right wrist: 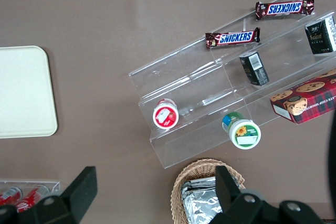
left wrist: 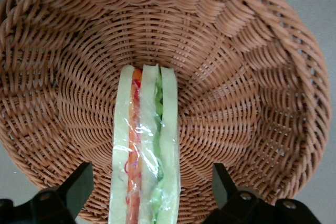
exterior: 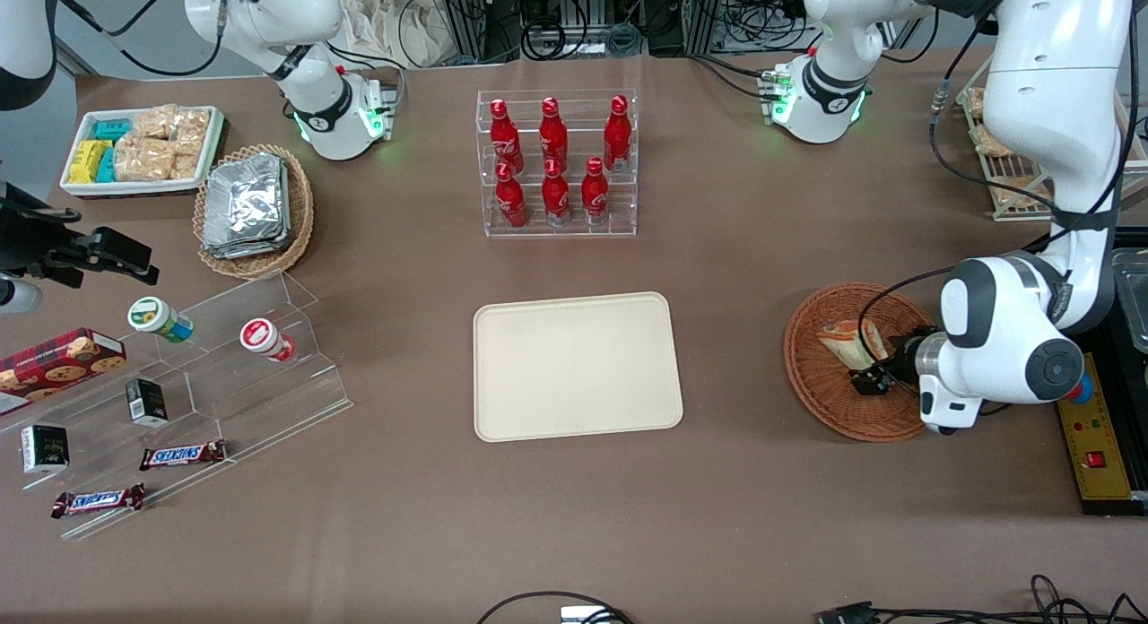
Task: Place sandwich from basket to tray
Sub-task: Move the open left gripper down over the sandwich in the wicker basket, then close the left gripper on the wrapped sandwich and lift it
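The tool was just above the basket, its two fingers spread wide with the sandwich below them, not squeezed yet. The arm hid part of the basket in the front view. The tray lay well apart on the counter, nearer the working arm.

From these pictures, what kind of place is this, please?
Probably a robotics lab staged as a snack shop: cola bottles in a clear rack, Snickers bars on acrylic shelves, and the open gripper above a wrapped sandwich in a basket.
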Controlling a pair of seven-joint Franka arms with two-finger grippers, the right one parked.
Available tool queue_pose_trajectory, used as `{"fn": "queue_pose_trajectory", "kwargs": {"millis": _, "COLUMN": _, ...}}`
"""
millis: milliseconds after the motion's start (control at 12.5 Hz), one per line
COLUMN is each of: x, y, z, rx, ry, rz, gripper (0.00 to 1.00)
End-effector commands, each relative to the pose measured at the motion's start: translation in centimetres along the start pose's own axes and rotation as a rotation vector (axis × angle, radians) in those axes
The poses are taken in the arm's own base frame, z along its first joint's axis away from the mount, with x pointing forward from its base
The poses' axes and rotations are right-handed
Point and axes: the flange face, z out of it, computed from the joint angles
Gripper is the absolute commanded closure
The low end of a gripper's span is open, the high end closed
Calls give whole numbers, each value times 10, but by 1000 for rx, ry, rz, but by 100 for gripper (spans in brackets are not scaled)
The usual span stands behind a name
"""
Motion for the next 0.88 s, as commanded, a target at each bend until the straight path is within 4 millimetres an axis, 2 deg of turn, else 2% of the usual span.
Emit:
{"fn": "queue_pose_trajectory", "kwargs": {"millis": 0, "x": -2, "y": -4, "z": 10, "rx": -3, "ry": -14, "rz": -23, "gripper": 0}}
{"fn": "queue_pose_trajectory", "kwargs": {"millis": 319, "x": -2, "y": -4, "z": 38, "rx": 3, "ry": -41, "rz": -32, "gripper": 2}}
{"fn": "queue_pose_trajectory", "kwargs": {"millis": 399, "x": -3, "y": -7, "z": 44, "rx": 3, "ry": -38, "rz": -35, "gripper": 11}}
{"fn": "queue_pose_trajectory", "kwargs": {"millis": 478, "x": -4, "y": -7, "z": 44, "rx": -1, "ry": -30, "rz": -34, "gripper": 36}}
{"fn": "queue_pose_trajectory", "kwargs": {"millis": 558, "x": -5, "y": -6, "z": 40, "rx": -6, "ry": -24, "rz": -33, "gripper": 71}}
{"fn": "queue_pose_trajectory", "kwargs": {"millis": 638, "x": -7, "y": -8, "z": 28, "rx": -12, "ry": -13, "rz": -32, "gripper": 91}}
{"fn": "queue_pose_trajectory", "kwargs": {"millis": 717, "x": -12, "y": -8, "z": 10, "rx": -21, "ry": 2, "rz": -26, "gripper": 100}}
{"fn": "queue_pose_trajectory", "kwargs": {"millis": 797, "x": -19, "y": -9, "z": -11, "rx": -23, "ry": 12, "rz": -16, "gripper": 100}}
